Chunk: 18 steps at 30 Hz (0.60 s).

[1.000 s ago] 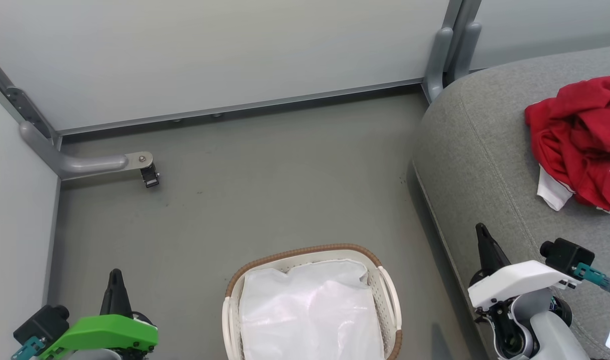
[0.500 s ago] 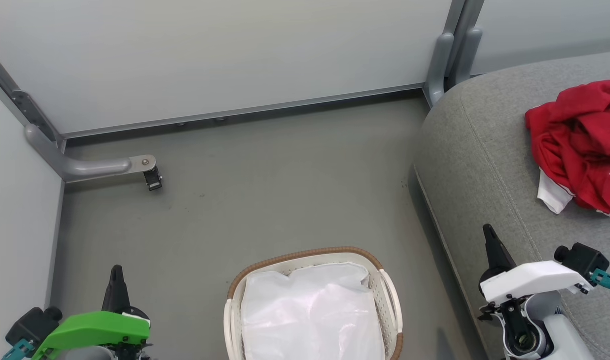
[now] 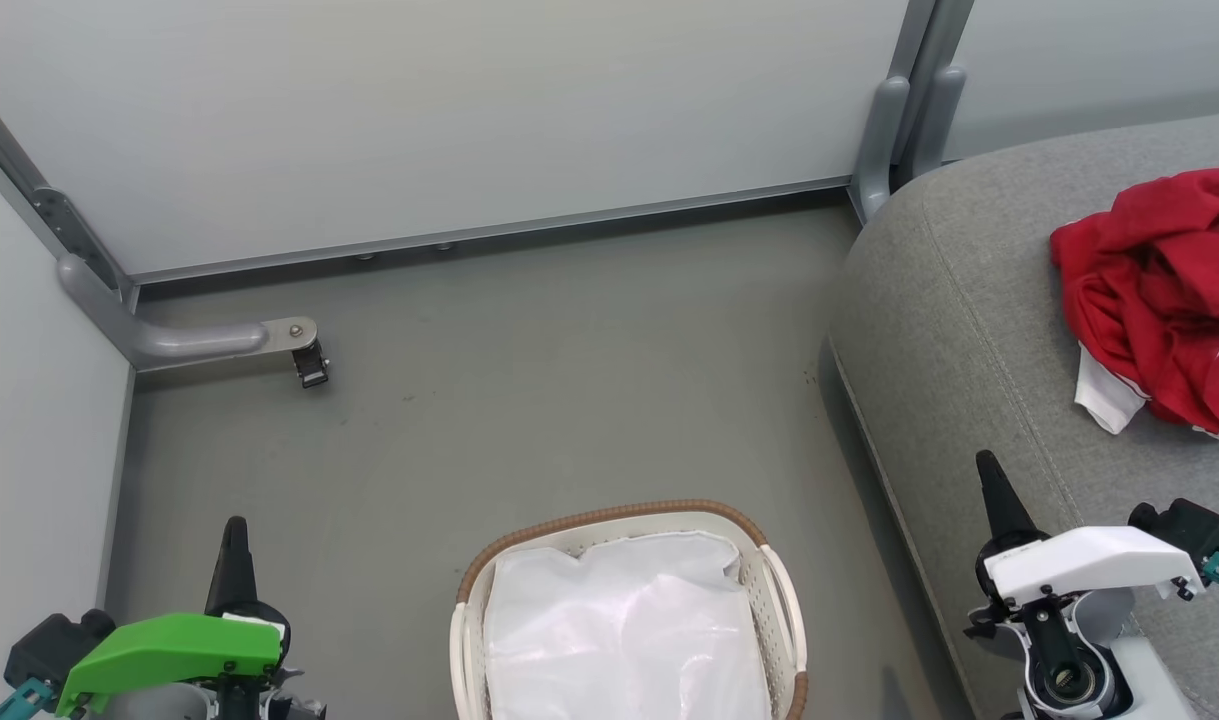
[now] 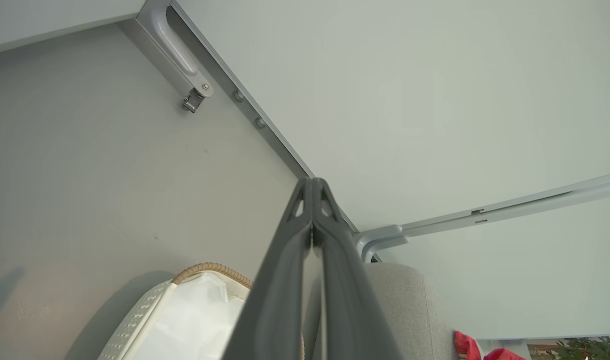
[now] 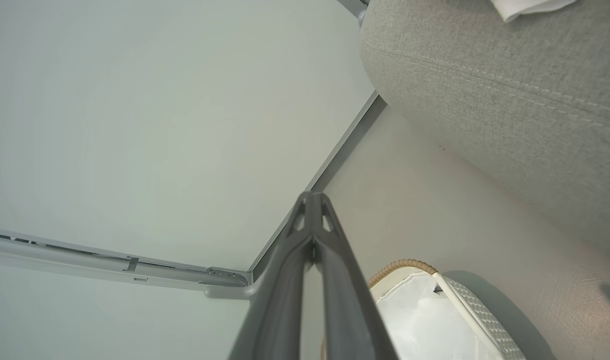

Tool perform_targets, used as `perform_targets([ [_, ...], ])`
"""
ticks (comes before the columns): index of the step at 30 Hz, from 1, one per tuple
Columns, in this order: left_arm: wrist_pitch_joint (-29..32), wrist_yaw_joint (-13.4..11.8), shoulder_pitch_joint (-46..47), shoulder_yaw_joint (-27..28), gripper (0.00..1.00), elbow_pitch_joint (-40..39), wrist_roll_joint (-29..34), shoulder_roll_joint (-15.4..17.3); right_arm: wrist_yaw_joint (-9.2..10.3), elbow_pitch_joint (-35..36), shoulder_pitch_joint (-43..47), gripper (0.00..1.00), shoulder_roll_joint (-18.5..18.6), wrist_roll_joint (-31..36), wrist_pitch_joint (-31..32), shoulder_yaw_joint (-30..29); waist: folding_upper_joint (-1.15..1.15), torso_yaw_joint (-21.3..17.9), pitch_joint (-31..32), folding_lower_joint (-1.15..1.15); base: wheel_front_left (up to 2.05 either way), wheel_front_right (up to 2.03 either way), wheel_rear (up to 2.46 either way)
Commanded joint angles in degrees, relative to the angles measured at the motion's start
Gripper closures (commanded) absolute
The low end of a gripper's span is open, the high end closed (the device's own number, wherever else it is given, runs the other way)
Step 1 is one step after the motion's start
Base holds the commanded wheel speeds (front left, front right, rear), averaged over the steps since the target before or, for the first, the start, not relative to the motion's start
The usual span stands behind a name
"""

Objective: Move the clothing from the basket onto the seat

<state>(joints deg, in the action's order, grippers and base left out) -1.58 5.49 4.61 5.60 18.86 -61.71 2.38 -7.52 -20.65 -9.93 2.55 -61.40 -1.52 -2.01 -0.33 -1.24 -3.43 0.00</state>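
Red and crumpled, the clothing lies in a heap on the grey sofa seat, its white trim hanging toward the front edge. The basket on the floor holds a white liner and no red that I can see, so the move looks finished. Both the left claw and the right claw hover pinched closed, holding nothing. Such fabric is likely light, limp and drapey. Any further tidying would best pinch a thick bunched fold atop the heap, not the thin trim.
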Motion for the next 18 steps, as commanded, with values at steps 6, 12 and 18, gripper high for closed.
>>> perform_targets([
  [6,1.1,0.5,1.5,0.4,1.0,-1.2,-4.7,0.4,0.03,1.6,0.7,1.0,0.3,-4.7,1.2,-0.8,0.18,0.1,0.3,0.0,0.0,0.0,0.0],
  [12,2.1,0.7,1.6,0.5,1.0,-1.7,-7.9,0.5,0.03,2.2,1.0,1.0,0.3,-8.0,2.1,-1.3,0.19,0.2,0.6,0.0,0.0,0.0,0.0],
  [18,2.9,0.9,1.7,0.6,1.0,-2.0,-11.0,0.5,0.03,2.8,1.3,1.0,0.4,-11.1,2.9,-1.8,0.21,0.4,0.9,0.0,0.0,0.0,0.0],
])
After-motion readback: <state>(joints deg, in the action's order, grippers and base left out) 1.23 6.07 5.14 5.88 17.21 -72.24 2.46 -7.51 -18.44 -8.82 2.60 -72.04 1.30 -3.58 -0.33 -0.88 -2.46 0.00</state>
